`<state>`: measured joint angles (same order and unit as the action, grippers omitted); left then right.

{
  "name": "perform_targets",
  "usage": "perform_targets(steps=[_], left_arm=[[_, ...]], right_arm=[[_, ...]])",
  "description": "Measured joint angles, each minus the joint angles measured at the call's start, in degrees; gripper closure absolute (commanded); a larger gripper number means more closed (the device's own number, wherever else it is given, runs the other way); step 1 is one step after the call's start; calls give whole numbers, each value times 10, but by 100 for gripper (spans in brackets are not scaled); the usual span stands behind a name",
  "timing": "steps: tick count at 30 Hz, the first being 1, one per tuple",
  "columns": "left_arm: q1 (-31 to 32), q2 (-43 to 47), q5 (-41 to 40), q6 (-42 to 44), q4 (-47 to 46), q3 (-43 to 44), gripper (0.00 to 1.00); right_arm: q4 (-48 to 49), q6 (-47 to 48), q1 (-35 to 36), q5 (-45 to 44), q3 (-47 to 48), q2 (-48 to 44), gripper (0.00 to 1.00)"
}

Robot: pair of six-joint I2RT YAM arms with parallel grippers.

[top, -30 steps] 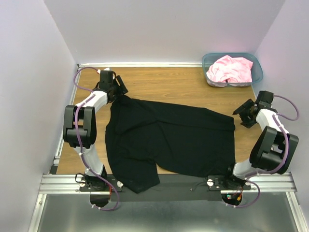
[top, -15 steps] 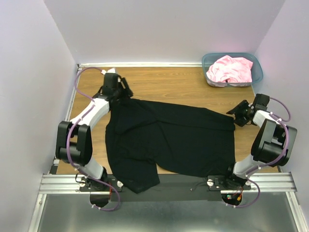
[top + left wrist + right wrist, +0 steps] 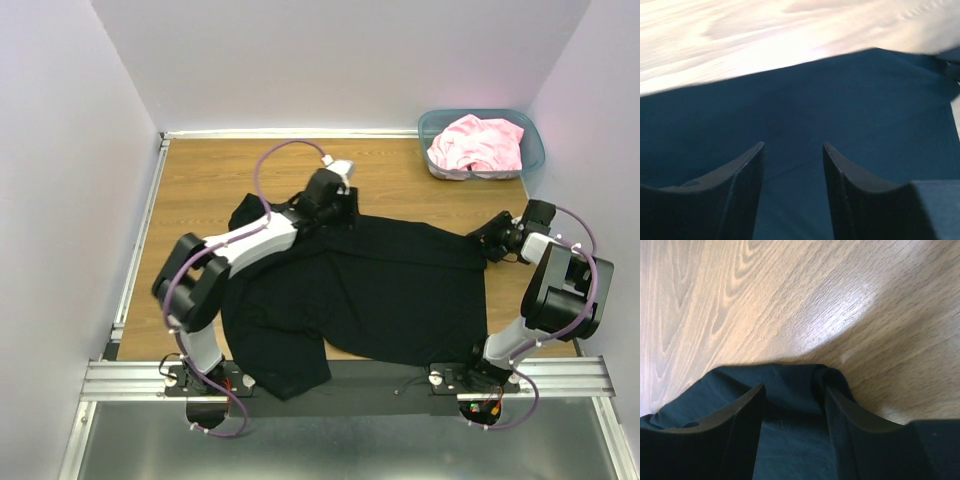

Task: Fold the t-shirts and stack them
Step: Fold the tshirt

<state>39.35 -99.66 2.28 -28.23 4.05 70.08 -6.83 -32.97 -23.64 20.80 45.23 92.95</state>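
We see the black shirt (image 3: 400, 290) spread flat over most of the table (image 3: 200, 190), its near hem hanging over the front rail. The left claw (image 3: 792, 147) is raised above the shirt's far edge, near the middle. Its fingers (image 3: 740, 185) stand well apart with only flat cloth below the gap and nothing held. Bare wood begins just beyond the tips. The tips do not touch the cloth.

The right claw (image 3: 794, 387) sits at the shirt's far right corner. It too is spread wide, and a small bunched fold of the corner lies between its fingers without being pinched. Wood shows just past that fold.

The left arm stretches diagonally across the shirt's left side and hides part of it from above. One sleeve pokes out on the far left, beyond the arm.

The pink shirt (image 3: 478, 140) lies crumpled in the bin (image 3: 538, 152) at the far right corner of the table. It is well apart from the left claw and nearer the right one, with open wood between.
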Motion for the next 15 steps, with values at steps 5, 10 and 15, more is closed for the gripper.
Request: perform_targets(steps=[5, 10, 15], left_arm=[[42, -74, 22, 28, -24, 39, 53], [58, -108, 31, 37, -27, 39, 55], [56, -131, 31, 40, -27, 25, 57]], right_arm=[[14, -2, -2, 7, -7, 0, 51], [14, -7, -8, 8, -12, -1, 61], [14, -12, -12, 13, -12, -4, 71]])
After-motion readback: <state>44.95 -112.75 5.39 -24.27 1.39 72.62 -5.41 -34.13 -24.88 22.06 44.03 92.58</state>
